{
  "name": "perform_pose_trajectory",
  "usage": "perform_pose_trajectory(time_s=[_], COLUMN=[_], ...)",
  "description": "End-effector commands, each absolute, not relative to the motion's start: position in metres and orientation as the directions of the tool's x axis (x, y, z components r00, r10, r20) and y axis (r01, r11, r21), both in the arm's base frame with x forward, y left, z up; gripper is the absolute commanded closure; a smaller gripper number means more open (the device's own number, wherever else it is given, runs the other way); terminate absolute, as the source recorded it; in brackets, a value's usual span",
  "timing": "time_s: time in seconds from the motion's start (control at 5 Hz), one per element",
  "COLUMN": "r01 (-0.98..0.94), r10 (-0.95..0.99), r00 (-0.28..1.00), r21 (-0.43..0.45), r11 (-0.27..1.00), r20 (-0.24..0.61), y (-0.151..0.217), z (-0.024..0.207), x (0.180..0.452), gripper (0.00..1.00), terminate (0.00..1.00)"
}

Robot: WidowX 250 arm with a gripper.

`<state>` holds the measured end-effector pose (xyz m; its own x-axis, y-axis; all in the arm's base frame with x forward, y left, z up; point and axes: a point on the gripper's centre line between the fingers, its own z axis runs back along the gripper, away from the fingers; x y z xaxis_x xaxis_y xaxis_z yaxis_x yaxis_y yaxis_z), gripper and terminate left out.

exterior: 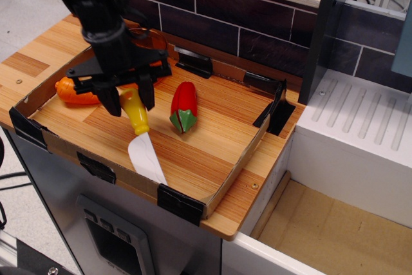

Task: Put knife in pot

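Black gripper in the upper left of the frame, fingers pointing down, closed on the yellow handle of the knife. One finger on each side of the handle top, pinching it. Knife tilted, handle up and toward the back, white blade down and toward the front edge of the tray. Blade tip looks very close to the wood floor of the tray, maybe touching; hard to tell. Long line of the knife runs from upper left to lower right in the frame, hanging below the fingers. Pot behind the gripper, up near the back wall, mostly hidden by the black arm, only an orange-brown bit showing. So pot lies up and back from the knife, close by, not far to go. Red pepper just right of the knife, not touching it. Orange carrot to the left of the gripper, near the tray's left wall. Next move probably up first, then back over the pot, with the long blade needing to clear the pot's rim before letting go.
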<state>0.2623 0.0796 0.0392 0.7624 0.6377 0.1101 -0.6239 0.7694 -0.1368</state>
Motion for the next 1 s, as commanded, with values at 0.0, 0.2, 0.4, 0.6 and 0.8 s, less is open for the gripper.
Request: perform_pose_trajectory(time_s=[0.0, 0.2, 0.4, 0.6, 0.8], r01=[-0.709, -0.759, -0.806, -0.838, -0.869], r10=[0.748, 0.796, 0.834, 0.852, 0.879], r00=[0.645, 0.58, 0.532, 0.518, 0.477], r21=[-0.243, -0.243, -0.214, -0.159, -0.135], r11=[0.662, 0.605, 0.552, 0.522, 0.476], r20=[0.156, 0.17, 0.145, 0.068, 0.028], y=[0.096, 0.113, 0.13, 0.147, 0.163], z=[0.098, 0.107, 0.103, 0.092, 0.084], x=[0.292, 0.314, 0.33, 0.343, 0.352], gripper=[1.0, 1.0, 1.0, 1.0, 1.0], terminate=[0.0, 0.0, 0.0, 0.0, 0.0])
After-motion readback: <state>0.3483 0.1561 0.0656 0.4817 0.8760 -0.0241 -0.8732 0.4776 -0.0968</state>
